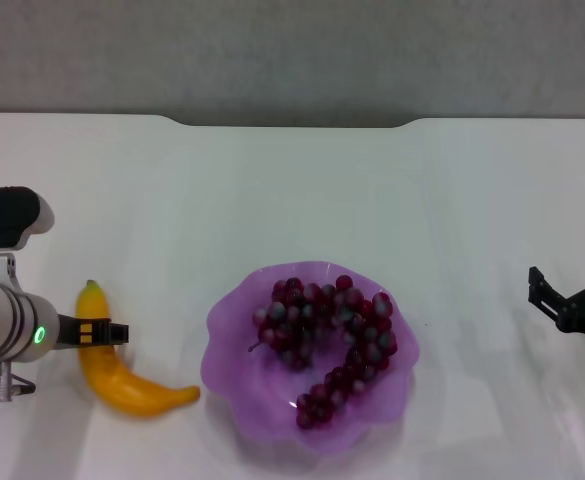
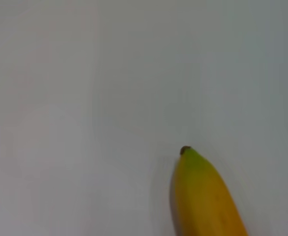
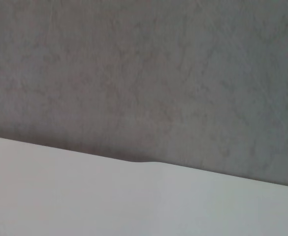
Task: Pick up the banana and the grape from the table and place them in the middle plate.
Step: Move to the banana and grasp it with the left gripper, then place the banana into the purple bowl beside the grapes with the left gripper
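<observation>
The yellow banana [image 1: 122,378] lies on the white table [image 1: 302,190] at the left front, its green stem tip pointing away from me. My left gripper [image 1: 96,332] reaches across the banana's stem half, right over it. The left wrist view shows the banana's stem end [image 2: 203,196] on the bare table. The dark red-purple grape bunch [image 1: 327,340] lies inside the translucent purple scalloped middle plate [image 1: 234,385] at the centre front. My right gripper [image 1: 569,278] is open and empty, raised at the right side, clear of the plate.
The table's notched far edge [image 1: 292,123] meets a grey wall [image 1: 292,50]. The right wrist view shows only that edge [image 3: 144,161] and the wall. Bare table surface lies between the banana and the plate.
</observation>
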Action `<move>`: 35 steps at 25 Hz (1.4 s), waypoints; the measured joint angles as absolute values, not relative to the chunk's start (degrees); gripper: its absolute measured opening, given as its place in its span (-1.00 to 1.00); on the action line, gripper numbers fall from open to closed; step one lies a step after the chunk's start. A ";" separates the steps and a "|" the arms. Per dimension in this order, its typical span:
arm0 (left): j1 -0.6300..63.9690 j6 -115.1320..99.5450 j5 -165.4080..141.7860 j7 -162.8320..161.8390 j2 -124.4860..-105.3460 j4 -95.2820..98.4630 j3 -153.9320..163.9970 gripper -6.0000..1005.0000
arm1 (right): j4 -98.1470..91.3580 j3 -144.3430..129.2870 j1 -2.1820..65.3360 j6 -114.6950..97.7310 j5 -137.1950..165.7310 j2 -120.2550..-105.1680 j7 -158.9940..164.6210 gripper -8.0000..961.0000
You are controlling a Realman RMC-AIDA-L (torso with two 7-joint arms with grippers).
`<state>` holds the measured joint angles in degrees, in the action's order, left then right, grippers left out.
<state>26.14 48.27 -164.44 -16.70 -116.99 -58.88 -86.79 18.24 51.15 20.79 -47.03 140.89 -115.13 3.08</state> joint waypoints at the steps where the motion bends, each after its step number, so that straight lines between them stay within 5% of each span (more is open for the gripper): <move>1: 26.18 48.26 -164.44 -16.70 -116.99 -58.86 -86.79 0.77 | 18.26 51.15 20.79 -47.05 140.89 -115.13 3.08 0.86; 17: 26.60 48.58 -164.44 -17.02 -116.82 -60.25 -86.84 0.04 | 18.36 51.15 20.92 -47.18 140.85 -115.16 3.08 0.86; 35: 26.35 68.86 -157.96 -3.27 -116.60 -79.36 -98.45 0.08 | 18.42 51.15 20.91 -47.19 140.92 -115.22 2.83 0.86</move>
<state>26.35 68.86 -157.96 -3.27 -116.60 -79.36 -98.45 18.42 51.15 20.91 -47.19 140.92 -115.22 2.83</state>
